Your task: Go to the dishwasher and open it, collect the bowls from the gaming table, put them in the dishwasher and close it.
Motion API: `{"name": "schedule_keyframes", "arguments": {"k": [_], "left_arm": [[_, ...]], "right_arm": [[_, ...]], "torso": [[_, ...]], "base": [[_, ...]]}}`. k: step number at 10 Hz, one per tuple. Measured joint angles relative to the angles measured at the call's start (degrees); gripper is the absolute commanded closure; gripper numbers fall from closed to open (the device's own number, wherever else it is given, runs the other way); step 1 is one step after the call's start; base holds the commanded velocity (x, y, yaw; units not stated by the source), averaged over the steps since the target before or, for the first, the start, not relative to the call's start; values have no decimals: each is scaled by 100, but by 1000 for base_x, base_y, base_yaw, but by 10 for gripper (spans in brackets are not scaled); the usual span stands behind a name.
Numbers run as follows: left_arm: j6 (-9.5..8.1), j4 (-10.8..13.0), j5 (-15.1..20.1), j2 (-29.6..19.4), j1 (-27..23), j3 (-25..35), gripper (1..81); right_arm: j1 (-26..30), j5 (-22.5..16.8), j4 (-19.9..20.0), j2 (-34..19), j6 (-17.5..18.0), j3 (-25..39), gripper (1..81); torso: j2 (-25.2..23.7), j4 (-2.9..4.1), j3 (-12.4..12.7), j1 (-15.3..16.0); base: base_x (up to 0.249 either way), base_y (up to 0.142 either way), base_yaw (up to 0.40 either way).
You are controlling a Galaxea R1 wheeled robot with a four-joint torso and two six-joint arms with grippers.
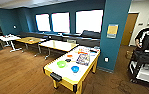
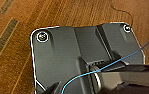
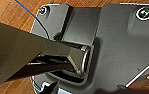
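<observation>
The gaming table point(image 1: 65, 75), white-topped with a yellow rim and a black slot at its near end, stands ahead in the head view, angled toward the right. On its top sit two of the bowls: a lime green bowl point(image 1: 61, 64) to the left and a blue bowl point(image 1: 75, 69) to the right of it. Farther along the top lie a colourful flat box point(image 1: 83, 59) and some small items. The dishwasher is out of view. Both wrist views look down past the robot's dark plate at wooden floor point(image 2: 12, 62).
Wooden-topped tables point(image 1: 57, 45) and a white table point(image 1: 8, 38) stand behind, along a dark bench under bright windows. A teal pillar point(image 1: 113, 37) rises right of the gaming table. A person point(image 1: 147, 37) stands at far right behind a dark cart point(image 1: 146, 65). Wooden floor point(image 1: 17, 72) stretches to the left.
</observation>
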Motion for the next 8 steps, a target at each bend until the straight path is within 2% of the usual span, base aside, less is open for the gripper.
{"name": "schedule_keyframes", "arguments": {"k": [4, 8], "left_arm": [[1, 0, 4, 6, 0, 2, 10], [0, 0, 2, 11, -15, 2, 10]], "right_arm": [[-2, 0, -11, -16, 0, 0, 10], [-18, -2, -12, -30, 0, 0, 10]], "torso": [[0, 0, 0, -2], [0, 0, 2, -2]], "base": [[152, 76, 0], [117, 122, 0]]}}
